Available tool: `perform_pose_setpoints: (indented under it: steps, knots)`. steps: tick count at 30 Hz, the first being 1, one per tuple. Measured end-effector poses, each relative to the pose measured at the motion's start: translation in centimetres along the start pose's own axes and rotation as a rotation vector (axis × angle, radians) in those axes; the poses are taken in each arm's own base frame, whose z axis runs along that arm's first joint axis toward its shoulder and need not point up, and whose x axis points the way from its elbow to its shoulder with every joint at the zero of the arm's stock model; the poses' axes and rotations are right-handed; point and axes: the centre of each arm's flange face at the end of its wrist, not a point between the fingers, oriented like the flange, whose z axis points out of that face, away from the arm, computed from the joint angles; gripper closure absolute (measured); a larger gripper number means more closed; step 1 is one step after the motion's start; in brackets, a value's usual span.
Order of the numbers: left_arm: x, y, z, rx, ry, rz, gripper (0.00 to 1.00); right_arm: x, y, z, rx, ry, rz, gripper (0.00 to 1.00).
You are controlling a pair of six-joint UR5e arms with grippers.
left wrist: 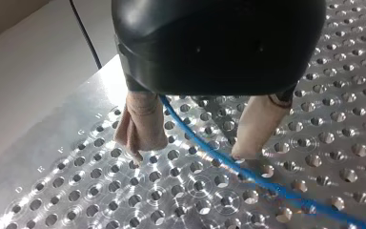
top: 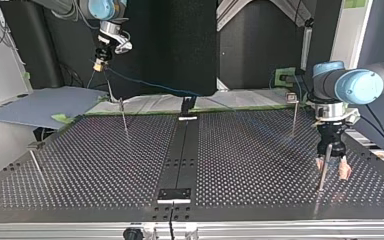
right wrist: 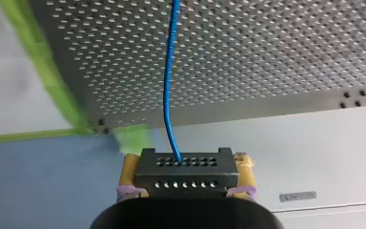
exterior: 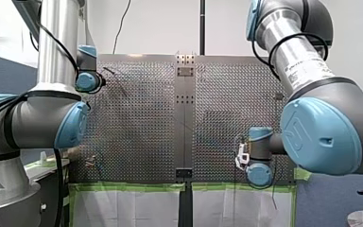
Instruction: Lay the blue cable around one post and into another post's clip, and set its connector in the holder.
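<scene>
- Right wrist view: right tool (right wrist: 188,163) clamped on connector (right wrist: 186,177), cable (right wrist: 168,95) running ahead over desk (right wrist: 276,57).
- Left wrist view: left tool (left wrist: 190,153) apart, cable between its fingers (left wrist: 140,125).

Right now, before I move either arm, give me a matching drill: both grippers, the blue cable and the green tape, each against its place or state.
1 left gripper
2 right gripper
3 blue cable
4 green tape

A shut on the black connector
B lines the edge of the table
C open, low over the table
D leads out of the connector

Pairs: 1-C, 2-A, 3-D, 4-B
</scene>
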Motion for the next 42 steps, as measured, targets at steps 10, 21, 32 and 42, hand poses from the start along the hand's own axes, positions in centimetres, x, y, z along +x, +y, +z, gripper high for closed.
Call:
perform_pose_setpoints:
  steps: [10,21,32,42]
  knots:
    - [0.0,0.0,0.0,0.001,0.001,0.005,0.0,2.1,1.6,5.7,0.016,0.11,0.009,1.0]
    - [-0.3,0.0,0.0,-0.001,-0.005,0.012,0.0,0.5,5.7,9.4,0.018,0.113,-0.038,1.0]
    - [-0.3,-0.3,0.0,0.005,-0.004,0.023,0.0,-1.4,5.2,11.3,0.119,0.065,-0.081,1.0]
    - [-0.5,-0.3,0.0,0.005,-0.007,0.024,0.0,-2.7,4.5,10.9,0.217,0.025,-0.106,1.0]
